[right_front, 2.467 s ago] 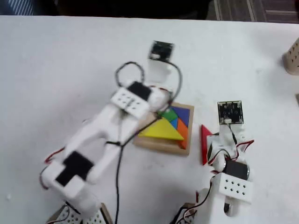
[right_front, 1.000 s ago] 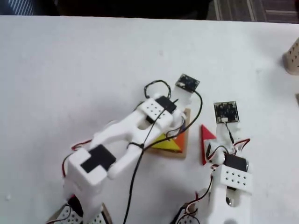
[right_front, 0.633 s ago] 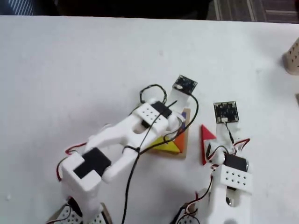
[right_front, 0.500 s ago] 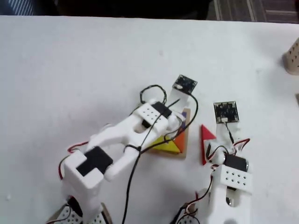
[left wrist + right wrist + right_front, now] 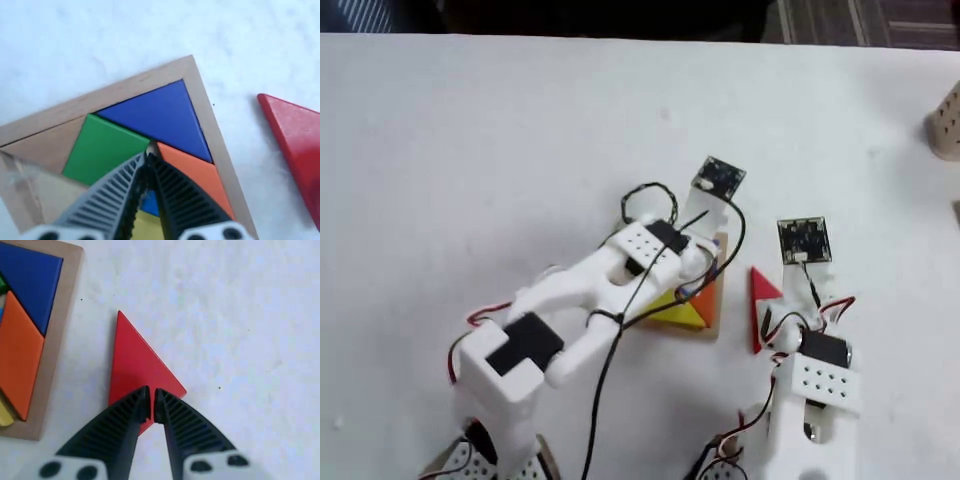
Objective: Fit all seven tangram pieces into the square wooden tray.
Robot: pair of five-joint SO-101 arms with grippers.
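Observation:
The square wooden tray (image 5: 201, 98) holds a blue triangle (image 5: 160, 112), a green piece (image 5: 102, 150), an orange piece (image 5: 200, 172) and a yellow triangle (image 5: 672, 311). Part of its floor (image 5: 35, 150) is bare wood. My left gripper (image 5: 148, 156) is shut, its tips right where green, blue and orange meet. The left arm (image 5: 620, 265) covers most of the tray (image 5: 713, 316) from above. A red triangle (image 5: 135, 360) lies flat on the table right of the tray, also visible as the red triangle (image 5: 762, 295). My right gripper (image 5: 151, 396) is shut, tips over the triangle's near part.
The white table has free room around and behind the tray. A beige perforated block (image 5: 946, 122) stands at the far right edge. Both arm bases and their cables crowd the front edge, with the right arm (image 5: 815, 385) just in front of the red triangle.
The left arm swung from the tray's back left to over its right half, now hiding most pieces. Over the last second it barely shifted. The right arm shifted slightly.

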